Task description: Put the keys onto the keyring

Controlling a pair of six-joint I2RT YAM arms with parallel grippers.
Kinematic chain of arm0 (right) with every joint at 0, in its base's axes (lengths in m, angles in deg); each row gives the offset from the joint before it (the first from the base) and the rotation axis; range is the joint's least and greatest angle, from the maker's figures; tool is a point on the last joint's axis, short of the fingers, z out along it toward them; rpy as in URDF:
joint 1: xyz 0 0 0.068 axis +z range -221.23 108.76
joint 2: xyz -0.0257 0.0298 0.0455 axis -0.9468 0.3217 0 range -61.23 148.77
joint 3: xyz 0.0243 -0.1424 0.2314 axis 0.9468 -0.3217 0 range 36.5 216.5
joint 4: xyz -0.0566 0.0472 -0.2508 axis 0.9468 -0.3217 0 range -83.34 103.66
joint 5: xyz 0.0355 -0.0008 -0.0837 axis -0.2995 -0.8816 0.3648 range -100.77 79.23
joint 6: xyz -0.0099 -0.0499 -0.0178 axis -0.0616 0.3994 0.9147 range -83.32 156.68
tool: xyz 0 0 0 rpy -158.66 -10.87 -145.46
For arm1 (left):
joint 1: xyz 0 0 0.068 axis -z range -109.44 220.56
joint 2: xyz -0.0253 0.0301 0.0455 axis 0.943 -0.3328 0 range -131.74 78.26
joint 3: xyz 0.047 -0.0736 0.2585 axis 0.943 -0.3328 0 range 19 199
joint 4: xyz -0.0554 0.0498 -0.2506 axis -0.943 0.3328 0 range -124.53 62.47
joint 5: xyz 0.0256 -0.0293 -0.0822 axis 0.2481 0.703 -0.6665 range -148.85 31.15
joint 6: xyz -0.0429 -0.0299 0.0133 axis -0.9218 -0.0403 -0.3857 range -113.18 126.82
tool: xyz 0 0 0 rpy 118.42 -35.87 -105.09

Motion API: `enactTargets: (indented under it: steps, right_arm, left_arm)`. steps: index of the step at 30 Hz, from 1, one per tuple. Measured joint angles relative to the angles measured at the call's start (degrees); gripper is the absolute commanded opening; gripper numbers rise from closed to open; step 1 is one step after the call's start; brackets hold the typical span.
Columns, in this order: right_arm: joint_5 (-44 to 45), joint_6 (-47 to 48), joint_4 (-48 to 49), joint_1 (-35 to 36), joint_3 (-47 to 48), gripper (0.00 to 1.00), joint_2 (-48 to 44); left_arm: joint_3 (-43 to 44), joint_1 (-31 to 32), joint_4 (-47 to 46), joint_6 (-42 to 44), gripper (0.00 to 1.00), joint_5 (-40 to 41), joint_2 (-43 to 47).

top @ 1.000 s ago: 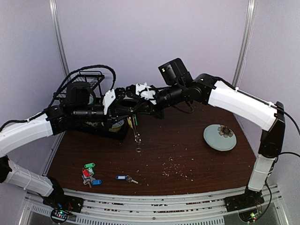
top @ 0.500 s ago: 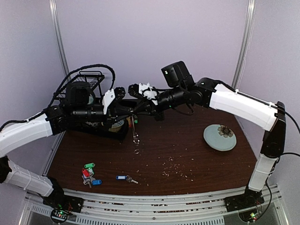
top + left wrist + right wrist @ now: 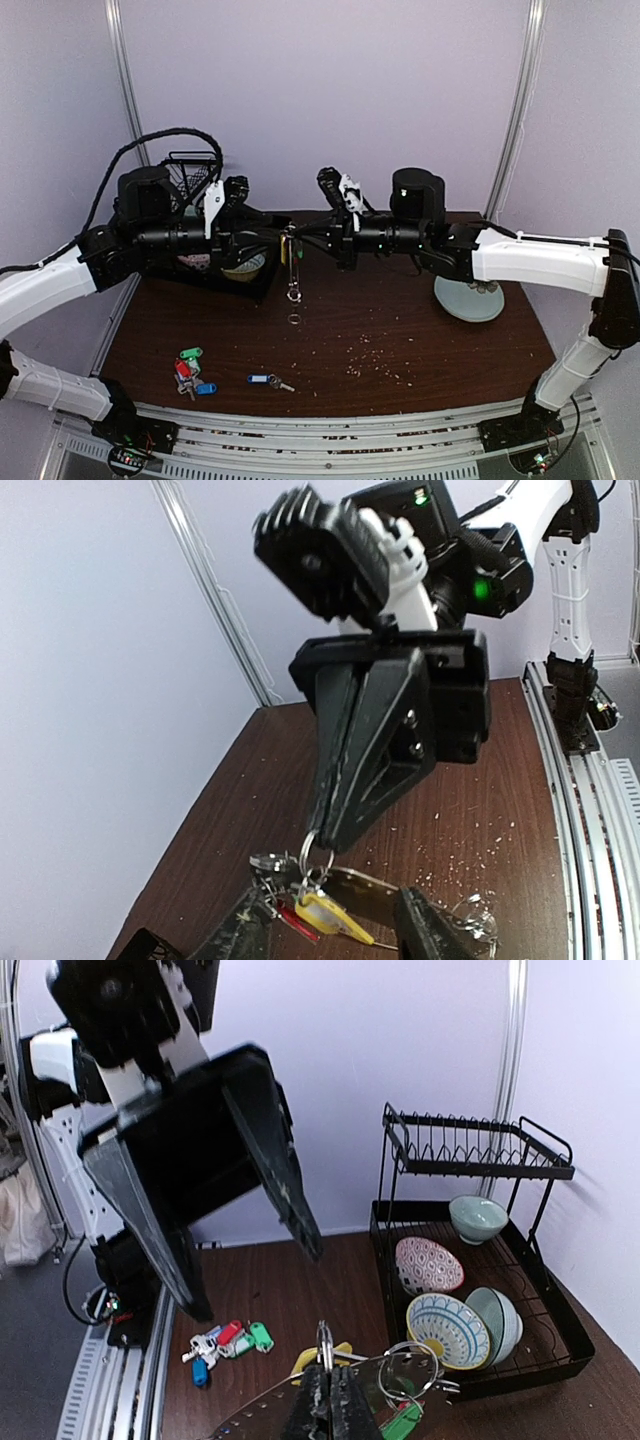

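Observation:
The keyring (image 3: 385,888), a flat silver loop, hangs in mid-air above the table. My right gripper (image 3: 328,1372) is shut on one of its small wire rings (image 3: 325,1340). Keys with yellow (image 3: 325,915), red (image 3: 290,920) and green (image 3: 400,1422) tags dangle from it. My left gripper (image 3: 332,905) faces it, open, one finger on either side of the keyring without gripping it. In the top view the two grippers meet at the keyring (image 3: 291,262), left gripper (image 3: 272,240) and right gripper (image 3: 299,243). Loose keys (image 3: 188,370) and a blue-tagged key (image 3: 268,380) lie near the front left.
A black dish rack (image 3: 470,1260) with several bowls stands at the back left of the table. A pale green plate (image 3: 468,297) lies at the right. Crumbs (image 3: 375,355) are scattered across the middle of the brown tabletop.
My left gripper has opened and let go of the keyring. The right arm swung lower and more level while staying shut on the keyring's wire ring, and both wrists shifted.

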Motion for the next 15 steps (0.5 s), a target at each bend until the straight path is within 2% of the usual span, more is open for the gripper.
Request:
enactTargets:
  steps: [8,15]
  right_arm:
    - [-0.3,-7.9,13.4,0.0,-3.6,0.00,-1.5]
    - [-0.5,-11.5,17.7,0.1,-4.4,0.00,-1.5]
  left_arm:
    - [-3.2,0.0,-3.1,0.7,0.50,3.5,-0.8]
    - [-4.1,0.0,-7.6,-2.4,0.49,1.6,-2.4]
